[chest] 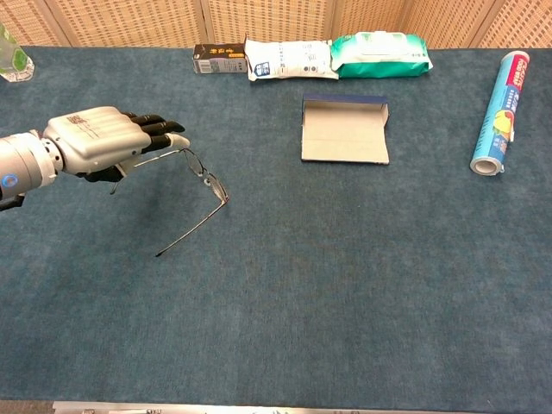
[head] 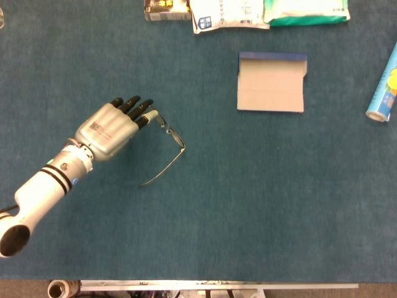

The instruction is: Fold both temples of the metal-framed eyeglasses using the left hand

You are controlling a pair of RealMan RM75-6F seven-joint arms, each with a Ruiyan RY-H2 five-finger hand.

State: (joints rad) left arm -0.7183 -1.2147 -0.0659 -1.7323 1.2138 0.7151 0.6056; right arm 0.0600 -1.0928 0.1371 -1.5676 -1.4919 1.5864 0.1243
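Observation:
The metal-framed eyeglasses [head: 169, 131] [chest: 207, 179] lie on the blue table with both temples unfolded and pointing left. My left hand [head: 111, 127] [chest: 103, 142] hovers over the far temple, palm down, fingers stretched out side by side toward the frame's far corner. It covers most of that temple in the head view; the chest view shows the temple running under the fingertips. The hand holds nothing, and I cannot tell whether it touches the temple. The near temple [head: 162, 169] [chest: 191, 226] lies free. My right hand is not in view.
An open cardboard box [head: 271, 82] [chest: 344, 129] lies right of the glasses. Packets [head: 228, 13] [chest: 289, 57] line the far edge. A blue roll [head: 384, 87] [chest: 496, 112] lies at the far right. A bottle [chest: 12, 56] stands at the far left corner.

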